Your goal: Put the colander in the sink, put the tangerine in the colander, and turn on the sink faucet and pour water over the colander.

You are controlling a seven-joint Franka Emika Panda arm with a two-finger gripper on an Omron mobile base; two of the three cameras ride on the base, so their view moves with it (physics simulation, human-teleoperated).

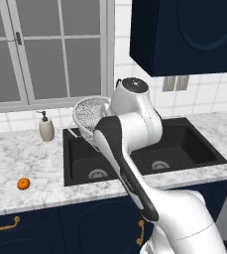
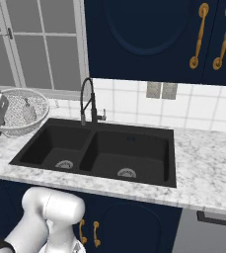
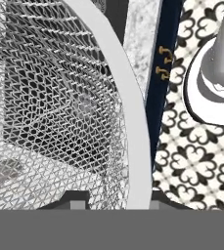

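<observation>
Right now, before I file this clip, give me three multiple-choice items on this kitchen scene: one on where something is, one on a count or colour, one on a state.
1. Where is the tangerine?
A. On the counter left of the sink
B. Inside the colander
C. In the right basin

2. How many basins does the sink have?
A. One
B. Two
C. Three

3. What is the state of the colander?
A. Flat on the basin floor
B. Upside down on the counter
C. Tilted, held up at the sink's left end

Answers:
1 A: the tangerine lies alone on the marble counter, left of the sink.
2 B: a divider splits the black sink into two basins, each with a round drain.
3 C: the colander stands tipped with its rim between the tips of the gripper, above the sink's left edge.
</observation>
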